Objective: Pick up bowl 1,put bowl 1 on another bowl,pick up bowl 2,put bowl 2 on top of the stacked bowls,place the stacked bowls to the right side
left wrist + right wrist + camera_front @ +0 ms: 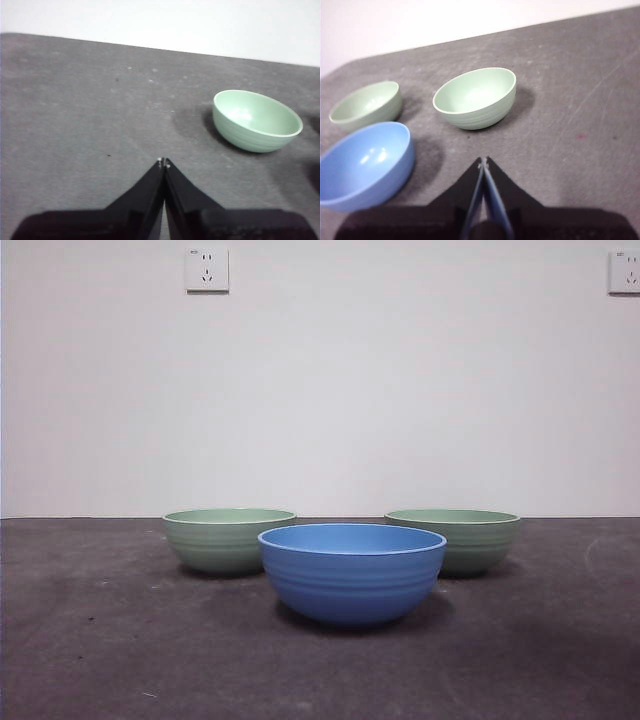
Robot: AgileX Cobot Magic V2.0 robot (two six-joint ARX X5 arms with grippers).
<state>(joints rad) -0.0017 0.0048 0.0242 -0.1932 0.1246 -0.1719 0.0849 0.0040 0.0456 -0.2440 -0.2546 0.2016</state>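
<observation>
The blue ribbed bowl (352,572) stands nearest the camera in the front view, at the middle of the dark table. Behind it sit two pale green bowls, one to the left (229,538) and one to the right (454,538), each apart from the others. My left gripper (164,162) is shut and empty above bare table, with the left green bowl (256,120) some way off. My right gripper (483,161) is shut and empty too, short of the right green bowl (475,98), with the blue bowl (365,165) and the other green bowl (367,104) to one side. Neither arm shows in the front view.
The dark grey table (100,640) runs back to a white wall with two sockets (206,269). Nothing else stands on the table.
</observation>
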